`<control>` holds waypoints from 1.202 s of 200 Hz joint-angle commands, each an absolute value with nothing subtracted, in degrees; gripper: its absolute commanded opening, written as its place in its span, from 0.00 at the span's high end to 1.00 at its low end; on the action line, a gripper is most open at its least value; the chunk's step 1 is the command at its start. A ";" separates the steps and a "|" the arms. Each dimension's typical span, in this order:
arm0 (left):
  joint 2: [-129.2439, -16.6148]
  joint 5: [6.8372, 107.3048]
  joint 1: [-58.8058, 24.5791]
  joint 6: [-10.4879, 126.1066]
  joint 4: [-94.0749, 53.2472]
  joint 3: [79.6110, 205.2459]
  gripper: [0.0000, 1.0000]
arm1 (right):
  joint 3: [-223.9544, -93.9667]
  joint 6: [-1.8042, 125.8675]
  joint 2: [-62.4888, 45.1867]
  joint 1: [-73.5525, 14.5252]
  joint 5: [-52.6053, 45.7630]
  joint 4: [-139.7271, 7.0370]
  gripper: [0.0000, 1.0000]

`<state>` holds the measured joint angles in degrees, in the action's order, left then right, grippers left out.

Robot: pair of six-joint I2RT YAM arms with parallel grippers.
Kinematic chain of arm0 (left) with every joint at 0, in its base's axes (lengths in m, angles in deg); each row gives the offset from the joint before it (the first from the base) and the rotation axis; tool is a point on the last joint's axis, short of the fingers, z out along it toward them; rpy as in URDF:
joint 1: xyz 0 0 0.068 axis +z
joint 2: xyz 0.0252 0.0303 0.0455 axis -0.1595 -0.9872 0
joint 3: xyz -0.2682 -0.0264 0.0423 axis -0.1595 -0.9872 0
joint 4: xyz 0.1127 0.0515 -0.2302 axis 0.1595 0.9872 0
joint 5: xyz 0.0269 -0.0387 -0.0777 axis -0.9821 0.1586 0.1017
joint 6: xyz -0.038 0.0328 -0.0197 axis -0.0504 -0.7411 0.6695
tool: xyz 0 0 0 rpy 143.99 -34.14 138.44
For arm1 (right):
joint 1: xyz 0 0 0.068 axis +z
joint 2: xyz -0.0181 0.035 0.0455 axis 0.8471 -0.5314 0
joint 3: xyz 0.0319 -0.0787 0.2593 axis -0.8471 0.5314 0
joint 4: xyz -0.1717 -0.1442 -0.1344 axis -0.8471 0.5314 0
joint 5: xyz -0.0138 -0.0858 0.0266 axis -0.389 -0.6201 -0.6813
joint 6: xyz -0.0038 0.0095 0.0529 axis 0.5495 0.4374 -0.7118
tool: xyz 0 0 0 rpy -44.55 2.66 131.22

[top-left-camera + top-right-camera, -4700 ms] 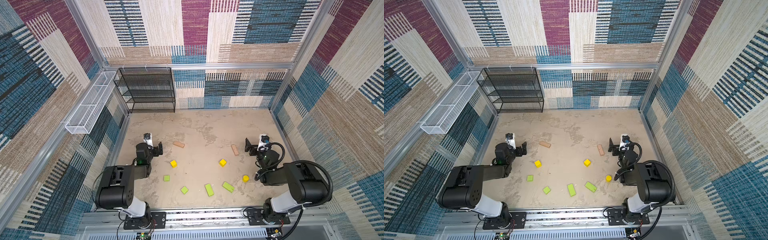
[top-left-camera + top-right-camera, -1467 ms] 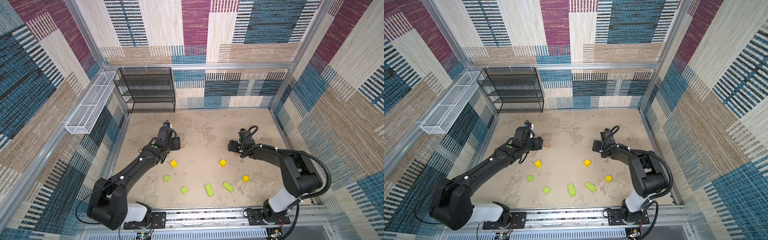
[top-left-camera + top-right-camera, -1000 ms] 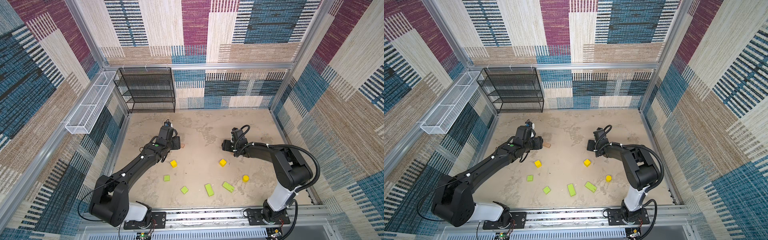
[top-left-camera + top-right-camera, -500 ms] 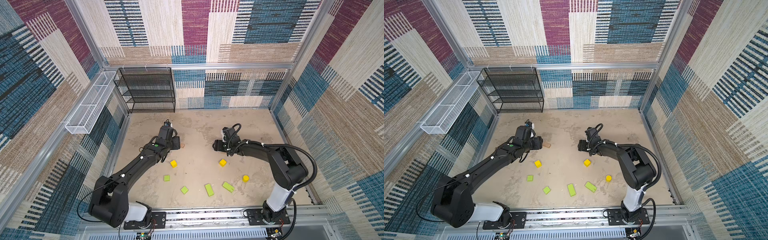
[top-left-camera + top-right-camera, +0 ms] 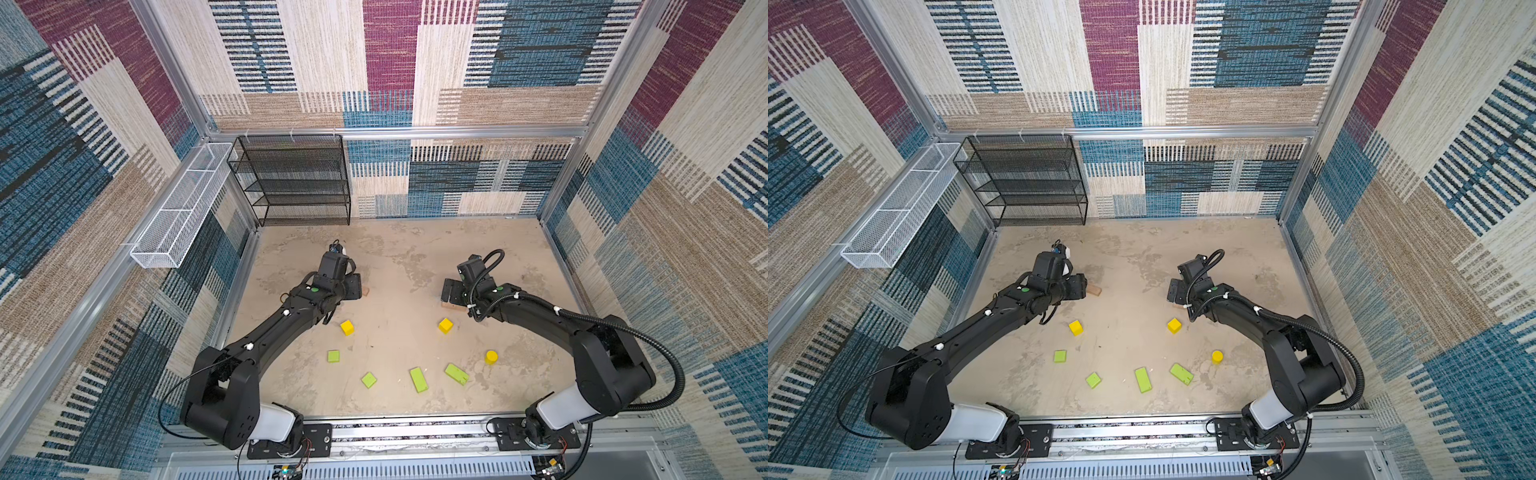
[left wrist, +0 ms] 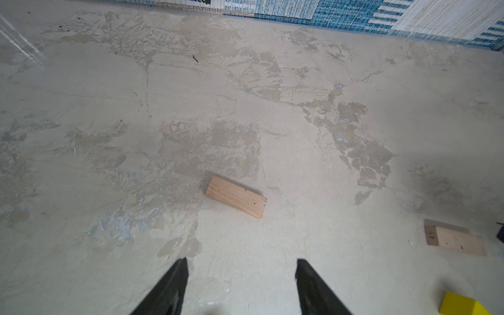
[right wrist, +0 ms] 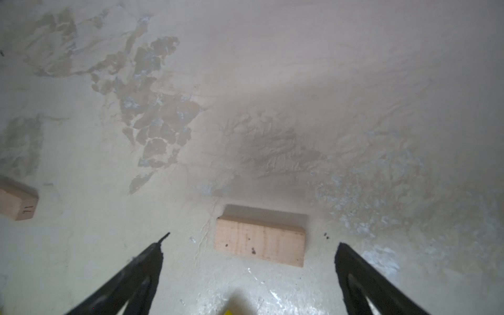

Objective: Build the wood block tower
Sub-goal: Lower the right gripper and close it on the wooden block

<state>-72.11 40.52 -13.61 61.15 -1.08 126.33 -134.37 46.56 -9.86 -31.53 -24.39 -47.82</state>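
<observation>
A tan bar (image 6: 455, 241) bears "45" on its end; the other bar (image 7: 16, 200) has an unclear mark.

Open floor (image 6: 245, 109) all round left tan bar (image 6: 236, 196) and right tan bar (image 7: 260, 242), yellow cube (image 5: 445, 325) near the latter.

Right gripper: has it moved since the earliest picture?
Yes. The right gripper has swung left, from right of the yellow cube to just beyond it, and hangs open above the tan bar.
</observation>
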 commanded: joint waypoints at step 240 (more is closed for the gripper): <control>-73.76 36.27 -13.63 60.80 3.45 128.26 0.32 | -141.60 41.98 -25.24 -25.99 -29.91 -43.08 0.28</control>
